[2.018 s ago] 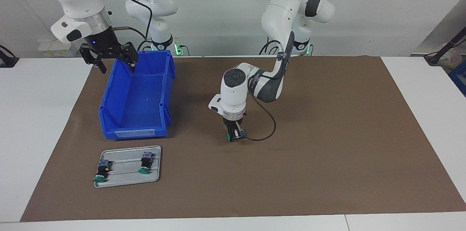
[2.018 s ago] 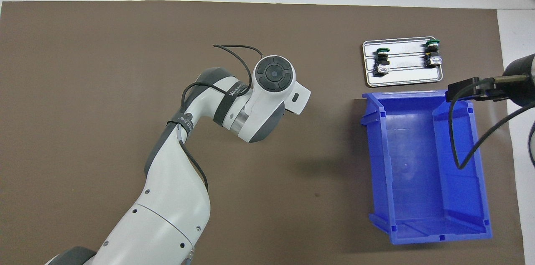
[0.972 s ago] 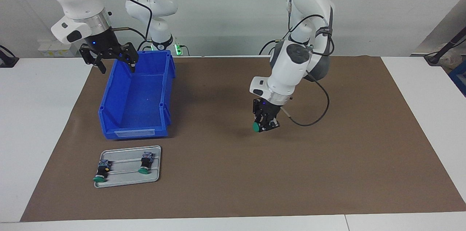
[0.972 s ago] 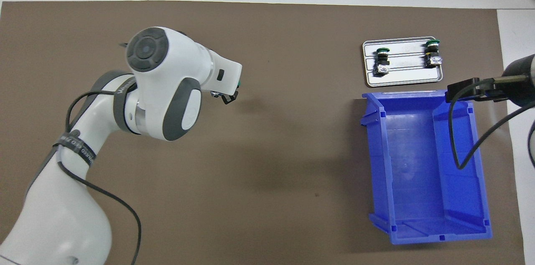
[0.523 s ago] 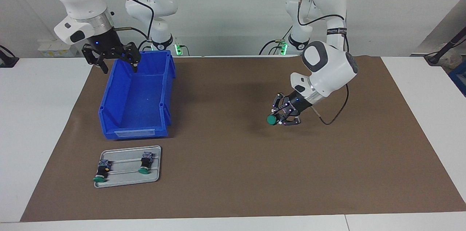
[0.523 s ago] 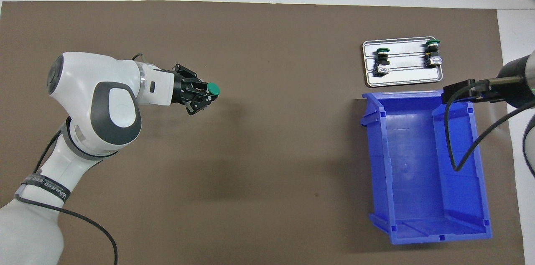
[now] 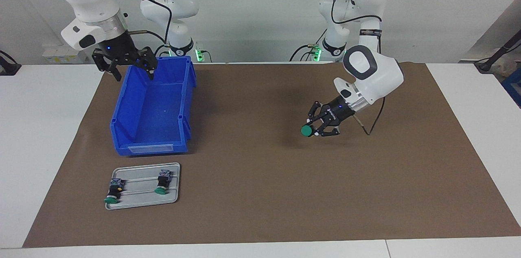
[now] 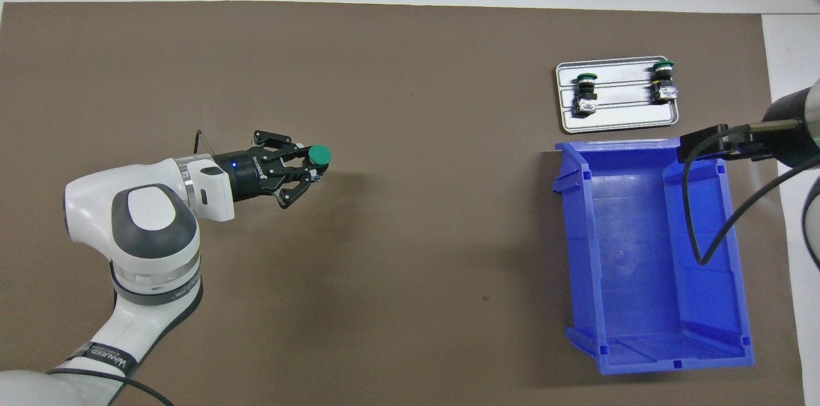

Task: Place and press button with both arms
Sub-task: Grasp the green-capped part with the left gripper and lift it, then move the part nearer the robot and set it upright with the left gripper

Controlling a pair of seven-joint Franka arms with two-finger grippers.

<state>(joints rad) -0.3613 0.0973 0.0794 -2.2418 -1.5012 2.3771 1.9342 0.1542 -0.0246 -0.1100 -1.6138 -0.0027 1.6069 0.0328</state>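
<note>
My left gripper [image 7: 314,128] is shut on a button [image 7: 306,130] with a green cap. It holds the button a little above the brown mat [image 7: 285,193], tilted almost level, with the cap toward the right arm's end. It also shows in the overhead view, gripper [image 8: 306,166] and button [image 8: 318,154]. My right gripper [image 7: 133,75] is open and empty, raised over the rim of the blue bin [image 7: 151,149] farthest from the robots. It shows in the overhead view [image 8: 705,142] too. Two more buttons [image 7: 112,193] [image 7: 163,184] lie on a grey tray [image 7: 140,193].
The blue bin [image 8: 580,246] is empty and stands at the right arm's end of the mat. The grey tray [image 8: 621,113] with its two buttons [image 8: 584,93] [image 8: 663,82] lies just farther from the robots than the bin. White table surrounds the mat.
My left arm has lifted the button from mid-mat and swung it toward its own end, turning the wrist from pointing down to almost level. The right arm has barely moved.
</note>
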